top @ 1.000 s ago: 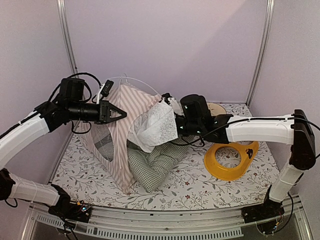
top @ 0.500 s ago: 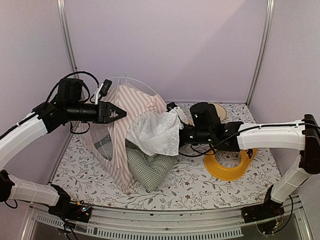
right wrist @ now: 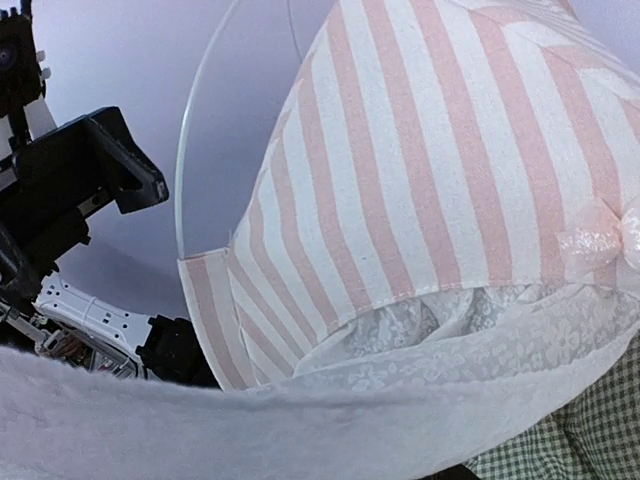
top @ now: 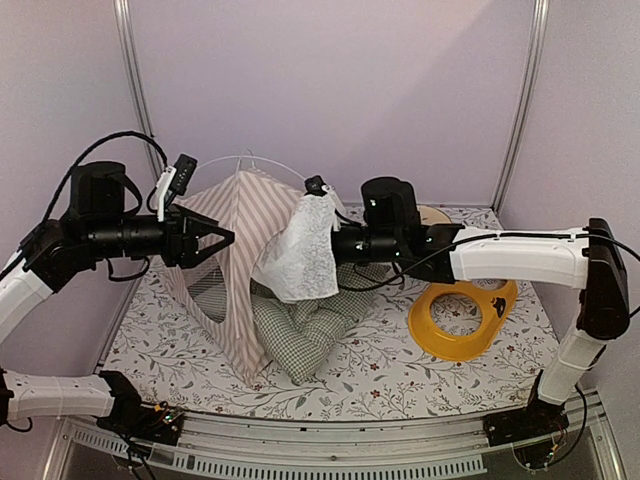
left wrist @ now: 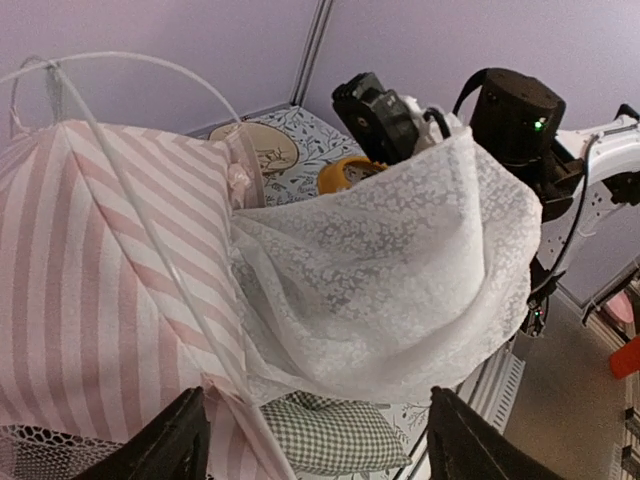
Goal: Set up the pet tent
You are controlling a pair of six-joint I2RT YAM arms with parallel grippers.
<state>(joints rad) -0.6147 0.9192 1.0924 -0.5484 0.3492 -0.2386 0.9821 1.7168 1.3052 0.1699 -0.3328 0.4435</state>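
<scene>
The pet tent (top: 240, 260) stands left of centre on the flowered table cover (top: 390, 380), its pink-and-white striped panels rising to a peak under a thin white pole (top: 262, 160) that arches above it. A dark mesh window (top: 208, 296) shows low on its left side. A green-and-white checked cushion (top: 300, 340) bulges out of the front opening onto the cover. The left gripper (top: 222, 240) hovers just beside the upper left panel with its fingers (left wrist: 175, 445) spread wide, gripping nothing; whether a tip touches the cloth is unclear. The right gripper (top: 338, 244) reaches in from the right, and the white sheer door flap (top: 300, 250) is lifted and draped over it, hanging down in front of the opening. The flap hides its fingertips in every view, so I cannot tell whether they pinch the cloth or merely carry it. A small pink bow (right wrist: 600, 238) sits where flap meets stripes. A yellow ring (top: 462, 320) lies under the right arm, a round tan disc (top: 434, 216) behind it
</scene>
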